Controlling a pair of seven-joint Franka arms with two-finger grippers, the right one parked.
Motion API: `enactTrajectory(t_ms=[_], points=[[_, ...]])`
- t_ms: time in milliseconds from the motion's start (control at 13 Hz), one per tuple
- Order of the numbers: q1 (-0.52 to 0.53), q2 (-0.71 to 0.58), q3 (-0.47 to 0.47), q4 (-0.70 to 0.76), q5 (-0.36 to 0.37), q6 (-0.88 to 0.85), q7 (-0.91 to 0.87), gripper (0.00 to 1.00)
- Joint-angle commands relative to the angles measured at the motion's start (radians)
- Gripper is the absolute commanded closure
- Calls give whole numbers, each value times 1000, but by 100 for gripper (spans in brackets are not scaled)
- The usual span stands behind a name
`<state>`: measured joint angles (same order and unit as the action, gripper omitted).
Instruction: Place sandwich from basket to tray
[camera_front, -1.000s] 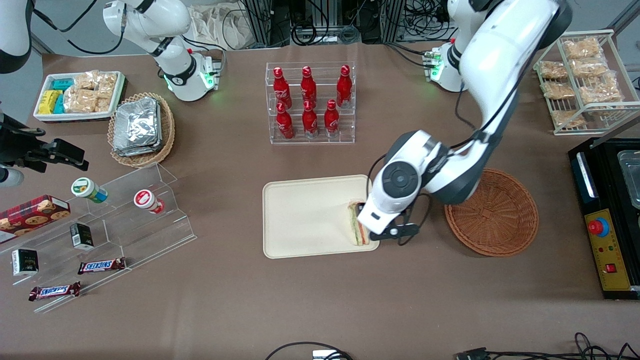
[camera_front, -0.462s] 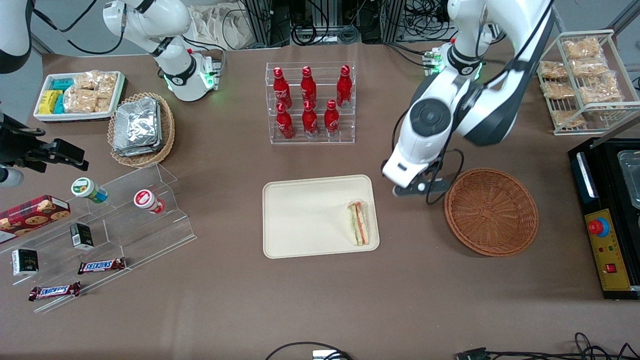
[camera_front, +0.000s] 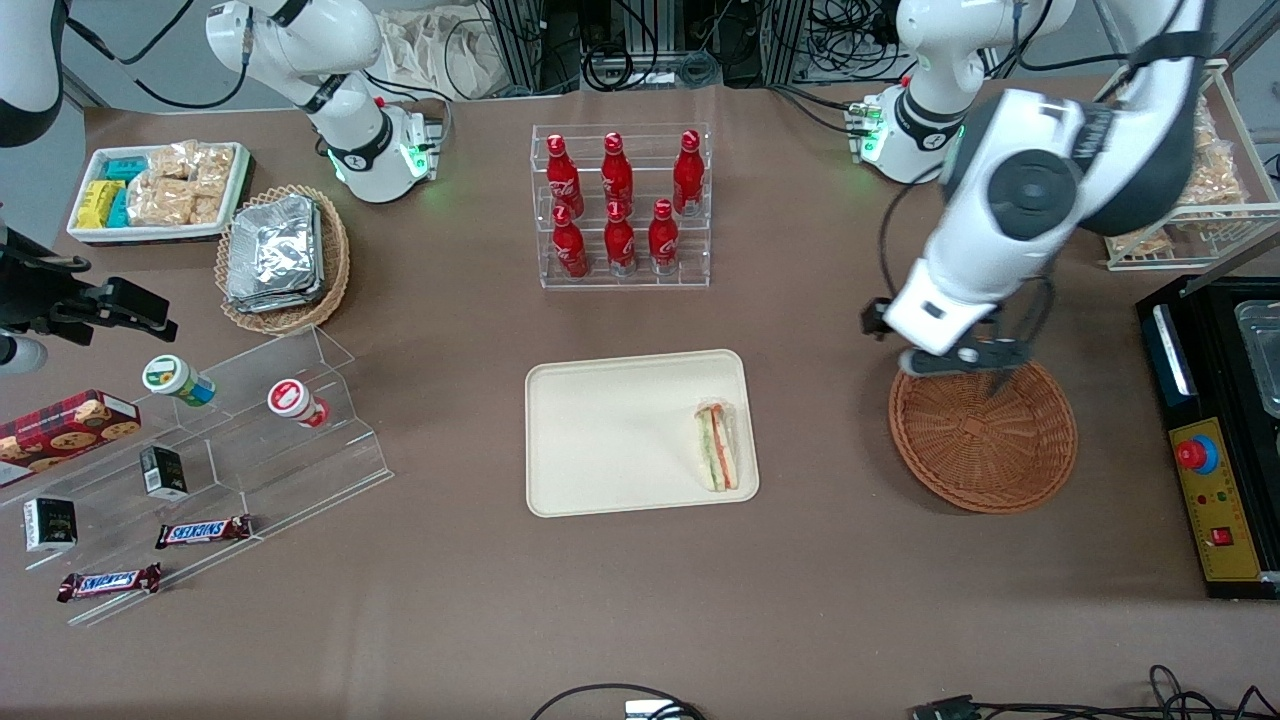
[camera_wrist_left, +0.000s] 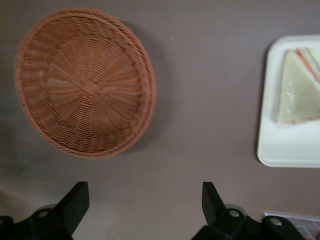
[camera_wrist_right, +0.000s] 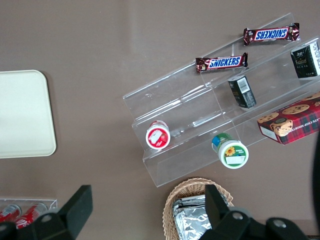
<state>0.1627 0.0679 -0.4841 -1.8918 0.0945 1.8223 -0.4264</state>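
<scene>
Sandwich (camera_front: 717, 447) lies on the tray (camera_front: 600, 430), well apart from the gripper (camera_front: 952, 356), whose fingers (camera_wrist_left: 75, 202) spread empty above the basket (camera_front: 985, 440) rim.

The gripper (camera_wrist_left: 142, 212) has black fingers (camera_wrist_left: 75, 200), spread wide over plain brown table (camera_wrist_left: 200, 100); the basket (camera_wrist_left: 85, 82), out ahead of one jaw, is reddish-brown wicker woven in rings round a radiating centre; the tray (camera_wrist_left: 287, 150), ahead of the other jaw, is cream-beige; the sandwich (camera_wrist_left: 297, 90) on it shows pale bread with green and red-orange stripes at its edge; the arm's casing (camera_front: 1000, 230) is white with dark grey joints.
</scene>
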Motion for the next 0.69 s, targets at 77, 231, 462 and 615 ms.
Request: enactTrajectory(t_ms=[77, 231, 462, 615], points=[[151, 10, -10, 77, -21, -70, 55, 0], [190, 61, -8, 164, -18, -92, 194, 0], [231, 157, -8, 305, -18, -168, 193, 0], [230, 173, -8, 336, -6, -208, 192, 0]])
